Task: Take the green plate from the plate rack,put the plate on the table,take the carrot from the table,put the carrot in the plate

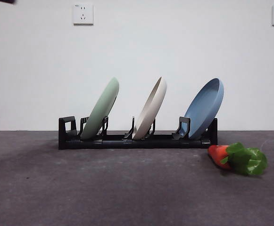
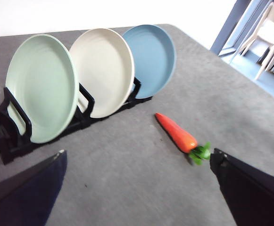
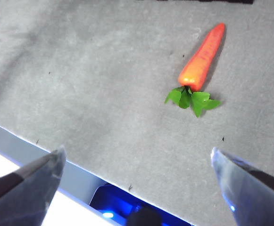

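Note:
The green plate [image 1: 102, 108] leans in the left slot of the black plate rack [image 1: 137, 141]; it also shows in the left wrist view [image 2: 41, 85]. The carrot [image 1: 238, 158] lies on the table [image 1: 103, 188] to the right of the rack, also in the left wrist view [image 2: 179, 137] and the right wrist view [image 3: 200, 66]. My left gripper [image 2: 137, 162] is open and empty, back from the rack. My right gripper [image 3: 137, 160] is open and empty, above the table edge near the carrot's leafy end. Neither gripper shows in the front view.
A cream-white plate [image 1: 151, 108] stands in the rack's middle slot and a dusty-blue plate [image 1: 205, 107] in its right slot. A white wall [image 1: 137, 56] stands behind the rack. The table's front edge [image 3: 37, 146] shows in the right wrist view.

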Tool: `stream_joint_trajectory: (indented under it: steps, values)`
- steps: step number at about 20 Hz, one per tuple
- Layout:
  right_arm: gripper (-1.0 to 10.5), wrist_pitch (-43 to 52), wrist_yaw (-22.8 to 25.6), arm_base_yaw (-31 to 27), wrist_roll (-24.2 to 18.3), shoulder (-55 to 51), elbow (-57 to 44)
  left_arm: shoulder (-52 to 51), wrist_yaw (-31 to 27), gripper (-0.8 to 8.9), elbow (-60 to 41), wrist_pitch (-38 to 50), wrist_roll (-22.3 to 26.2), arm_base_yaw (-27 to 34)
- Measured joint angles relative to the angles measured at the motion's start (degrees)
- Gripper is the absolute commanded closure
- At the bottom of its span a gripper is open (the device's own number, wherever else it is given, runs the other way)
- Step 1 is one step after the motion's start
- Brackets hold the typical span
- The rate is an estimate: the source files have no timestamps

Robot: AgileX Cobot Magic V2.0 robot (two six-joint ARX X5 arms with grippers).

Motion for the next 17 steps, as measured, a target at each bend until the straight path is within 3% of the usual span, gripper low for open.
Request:
stream_joint_trajectory:
  steps: [8,17]
  values:
    - [2.9,0.0,0.0,0.0,0.0,2.1,0.0,25.5,-10.4,2.08,14.1,12.0,0.3,-8.4]
    - [2.9,0.0,0.0,0.0,0.0,3.1,0.0,48.6,-16.7,2.16,25.8,19.3,0.3,-11.0]
